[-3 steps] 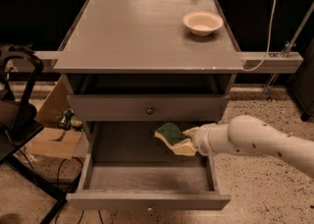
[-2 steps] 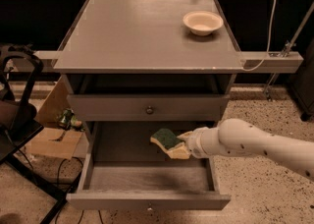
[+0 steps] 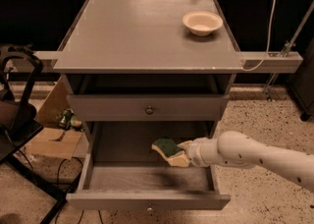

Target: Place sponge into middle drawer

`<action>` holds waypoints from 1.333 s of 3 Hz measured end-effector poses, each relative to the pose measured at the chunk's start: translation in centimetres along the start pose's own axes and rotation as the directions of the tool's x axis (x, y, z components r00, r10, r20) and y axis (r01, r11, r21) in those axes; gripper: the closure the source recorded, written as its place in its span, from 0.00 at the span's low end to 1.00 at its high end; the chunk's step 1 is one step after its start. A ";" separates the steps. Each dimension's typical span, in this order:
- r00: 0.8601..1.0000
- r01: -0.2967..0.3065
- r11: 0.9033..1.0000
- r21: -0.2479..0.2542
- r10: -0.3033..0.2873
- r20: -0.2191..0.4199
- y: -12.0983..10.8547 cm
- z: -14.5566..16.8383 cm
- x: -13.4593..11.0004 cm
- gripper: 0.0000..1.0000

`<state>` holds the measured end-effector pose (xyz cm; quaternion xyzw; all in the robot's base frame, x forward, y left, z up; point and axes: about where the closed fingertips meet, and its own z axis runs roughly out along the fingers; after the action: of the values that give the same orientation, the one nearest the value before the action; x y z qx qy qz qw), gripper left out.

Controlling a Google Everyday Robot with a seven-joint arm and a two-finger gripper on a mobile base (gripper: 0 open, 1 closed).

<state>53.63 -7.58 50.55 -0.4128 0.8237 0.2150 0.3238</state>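
Grey drawer (image 3: 147,180): pulled open (lower of two fronts).
Yellow-green sponge (image 3: 166,146): held above drawer floor.
Robot hand (image 3: 182,153): clamped on sponge, over drawer.

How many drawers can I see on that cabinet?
2: a shut drawer under the tabletop, and an open drawer below it, over which the gripper holds a sponge. Others may be hidden lower.

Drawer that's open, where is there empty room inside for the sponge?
The middle drawer has bare floor from its left wall across to the sponge, and all along behind its front. The right rear is crowded: the gripper holds the sponge there, above the floor. On the tabletop, only the bowl near the far right corner takes room.
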 end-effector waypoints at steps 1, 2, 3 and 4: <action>0.998 -0.054 0.999 -0.003 0.055 0.026 -0.7 1.2 2.3 1.00; 0.998 -0.064 0.998 -0.008 0.064 0.027 -0.6 1.5 2.8 0.85; 0.998 -0.064 0.998 -0.008 0.064 0.027 -0.6 1.5 2.8 0.61; 0.998 -0.064 0.998 -0.008 0.064 0.027 -0.6 1.5 2.8 0.38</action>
<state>53.41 -8.52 47.50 -0.3845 0.8312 0.2337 0.3267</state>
